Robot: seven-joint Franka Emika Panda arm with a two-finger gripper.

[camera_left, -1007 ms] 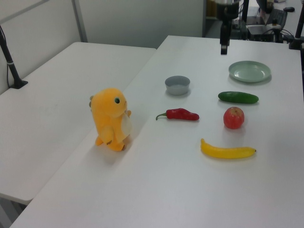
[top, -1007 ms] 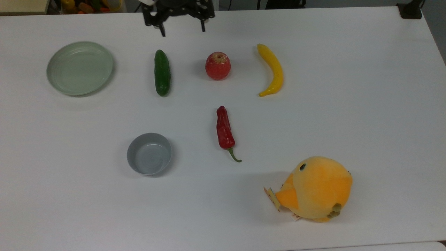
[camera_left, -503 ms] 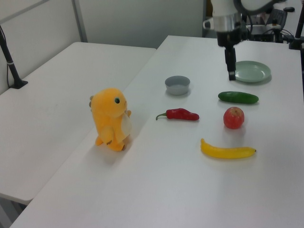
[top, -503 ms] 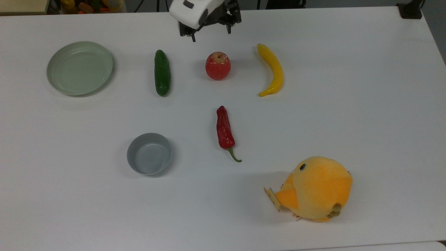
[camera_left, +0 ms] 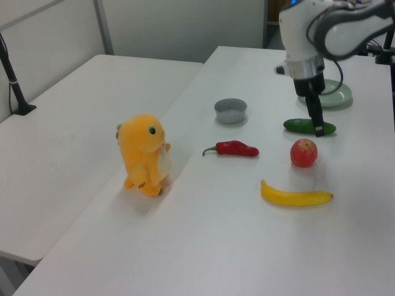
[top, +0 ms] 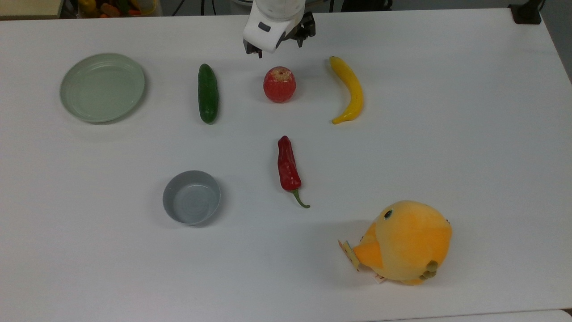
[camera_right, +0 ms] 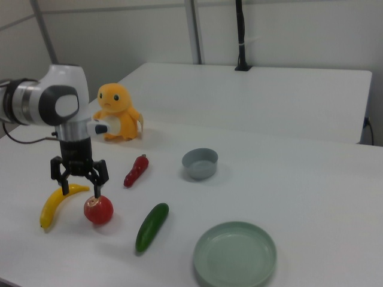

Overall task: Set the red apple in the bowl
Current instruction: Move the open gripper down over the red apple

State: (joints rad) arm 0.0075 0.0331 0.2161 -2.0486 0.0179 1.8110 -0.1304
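jaws (camera_right: pixel 80 190) now lower — closer to the red apple (top: pixel 279 84)

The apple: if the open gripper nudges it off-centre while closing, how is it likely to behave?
The apple is round and stands free on the smooth table, so it would probably roll. Its curved sides may slip between the gripper fingers. It looks firm.

A lab or office-like test room was indicated. A bare white tabletop (camera_left: pixel 203 246) was seen, with a second white tabletop (camera_left: pixel 68 142) set beside it, and plain pale partition walls (camera_right: pixel 287 36) stood behind. A robot arm (camera_right: pixel 54 104) was mounted at one edge, black cables (camera_left: pixel 364 40) and equipment were gathered behind it, and a black post (camera_right: pixel 240 36) was clamped to the far tabletop.
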